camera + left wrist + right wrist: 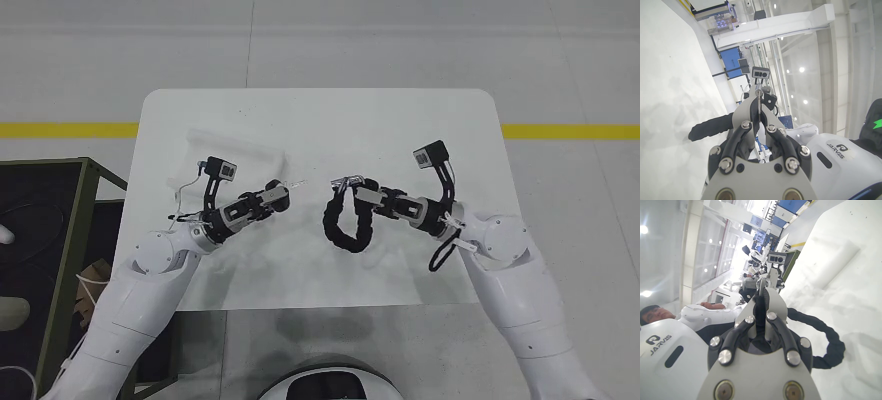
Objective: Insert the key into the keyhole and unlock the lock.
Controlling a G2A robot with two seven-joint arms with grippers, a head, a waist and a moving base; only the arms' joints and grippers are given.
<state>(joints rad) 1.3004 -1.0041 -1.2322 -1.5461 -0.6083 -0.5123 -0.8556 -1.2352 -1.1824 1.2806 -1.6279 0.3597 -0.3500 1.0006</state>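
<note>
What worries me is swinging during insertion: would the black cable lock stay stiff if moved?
Likely floppy: the black cable lock hangs in a loop above the table, the right gripper holding only one end. Moved, it would probably swing. Its cloth-like sleeve probably resists sliding.

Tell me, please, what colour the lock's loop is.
The loop is black, clearest in the top view.

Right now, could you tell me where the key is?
The key is pinched in the left end effector over the table, pointing at the lock opposite.
</note>
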